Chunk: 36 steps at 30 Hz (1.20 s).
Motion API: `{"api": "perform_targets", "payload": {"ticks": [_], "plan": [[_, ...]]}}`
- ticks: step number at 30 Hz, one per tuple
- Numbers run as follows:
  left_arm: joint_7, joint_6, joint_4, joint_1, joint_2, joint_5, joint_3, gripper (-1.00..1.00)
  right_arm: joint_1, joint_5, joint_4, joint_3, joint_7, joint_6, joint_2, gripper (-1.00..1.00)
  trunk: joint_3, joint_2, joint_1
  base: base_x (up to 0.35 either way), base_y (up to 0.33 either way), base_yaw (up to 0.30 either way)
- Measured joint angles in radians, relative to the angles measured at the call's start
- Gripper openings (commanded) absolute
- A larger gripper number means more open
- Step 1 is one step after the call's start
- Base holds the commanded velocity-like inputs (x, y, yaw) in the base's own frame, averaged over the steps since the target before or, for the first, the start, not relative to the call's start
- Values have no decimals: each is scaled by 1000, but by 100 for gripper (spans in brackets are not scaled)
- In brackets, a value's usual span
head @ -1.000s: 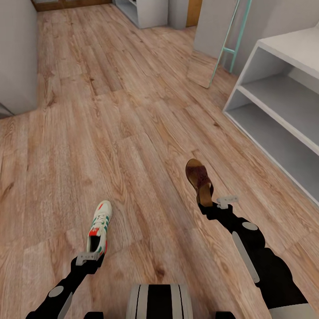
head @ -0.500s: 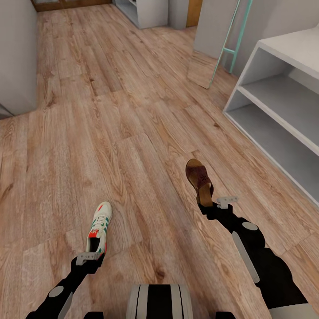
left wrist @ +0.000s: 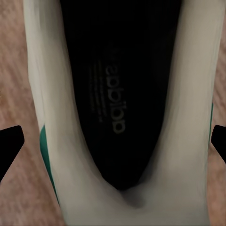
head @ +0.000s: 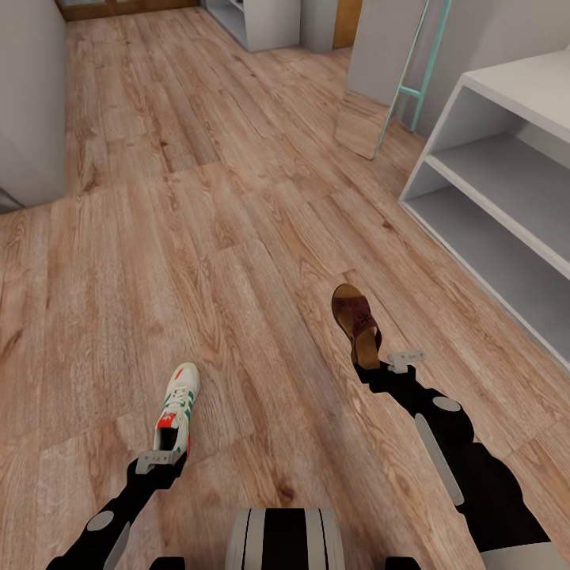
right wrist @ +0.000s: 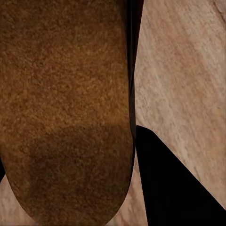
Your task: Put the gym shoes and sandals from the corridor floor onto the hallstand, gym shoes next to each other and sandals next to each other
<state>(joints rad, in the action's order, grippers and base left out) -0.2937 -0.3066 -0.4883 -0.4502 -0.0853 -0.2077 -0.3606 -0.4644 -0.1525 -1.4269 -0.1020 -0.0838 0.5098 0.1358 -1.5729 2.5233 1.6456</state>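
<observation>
One cream-white gym shoe (head: 178,404) with green stripes and a red-orange patch stands with its heel between my left gripper's open fingers, toe pointing away over the corridor floor (head: 198,198). Up close, the shoe's white collar (left wrist: 70,141) and dark insole sit between the two black fingertips (left wrist: 9,146). My right gripper (head: 372,366) is shut on the heel of a dark brown sandal (head: 356,317). Its tan footbed (right wrist: 66,108) lies beside one black finger (right wrist: 169,188). The hallstand (head: 443,127), pale with open shelf bays, stands at the right.
A mirror in a teal frame (head: 372,119) leans on the wall beyond the hallstand. A white shelf unit (head: 261,20) stands at the corridor's far end. A grey wall block (head: 28,95) juts in at the left. My base (head: 285,538) shows at the bottom.
The whole view has crept slightly, so the floor and left wall sit a little lower. Both arms keep their pose, the left gripper open around the gym shoe and the right still holding the sandal.
</observation>
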Motion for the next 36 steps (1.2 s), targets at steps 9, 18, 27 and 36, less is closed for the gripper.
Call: {"api": "perform_targets", "payload": {"ticks": [9, 18, 27, 36], "plan": [[1, 0, 0, 0, -2, 3, -2, -100, 0, 0, 1, 0, 0, 0, 0, -100, 0, 0, 0, 1, 0, 0], [0, -4, 0, 0, -2, 3, -1, -100, 0, 0, 1, 0, 0, 0, 0, -100, 0, 0, 0, 0, 0, 0], [-2, -4, 0, 1, -2, 2, -1, -100, 0, 1, 1, 0, 0, 0, 0, -100, 0, 0, 0, 0, 0, 0], [0, -6, -1, 1, -3, 2, -1, -100, 0, 0, 1, 0, 0, 0, 0, -100, 4, 0, -1, 0, 0, 0]]}}
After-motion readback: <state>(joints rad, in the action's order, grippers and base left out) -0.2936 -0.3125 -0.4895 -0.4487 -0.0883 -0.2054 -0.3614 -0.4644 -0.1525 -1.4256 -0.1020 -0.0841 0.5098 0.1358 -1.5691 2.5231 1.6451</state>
